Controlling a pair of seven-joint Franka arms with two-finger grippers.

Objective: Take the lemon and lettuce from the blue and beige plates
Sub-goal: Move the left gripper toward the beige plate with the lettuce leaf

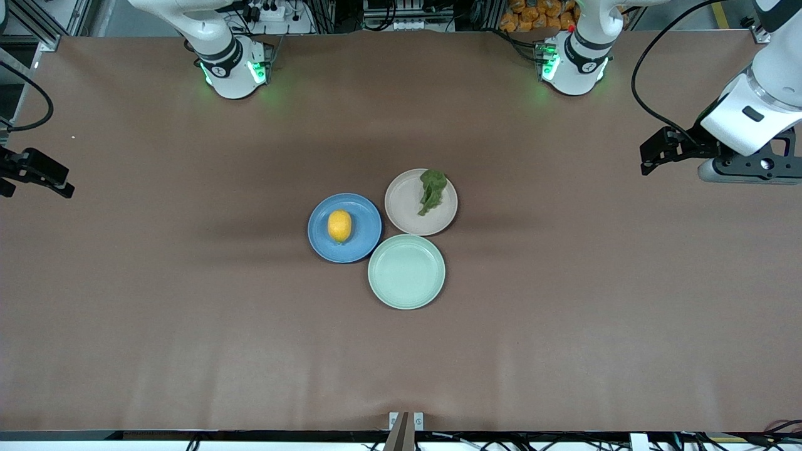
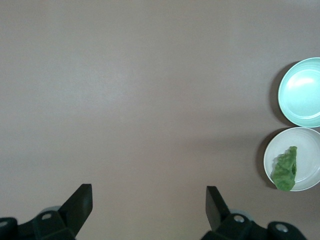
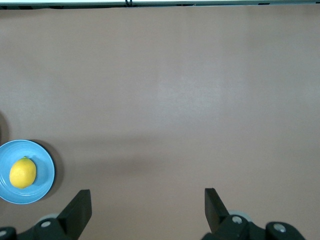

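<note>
Yellow lemon (image 1: 339,225) on blue plate (image 1: 360,247), lettuce (image 1: 432,191) on beige plate (image 1: 407,216) — both tools (image 1: 651,153) (image 1: 37,178) well apart, fingers spread.

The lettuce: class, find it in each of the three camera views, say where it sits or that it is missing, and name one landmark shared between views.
Front view: the lettuce lies on the beige plate, toward its rim nearer the robots' bases.
Left wrist view: the lettuce lies on the beige plate, at the picture's edge.
Right wrist view: not in it.
Shared landmark: the mint-green plate touching the beige plate, in the front and left wrist views.
</note>
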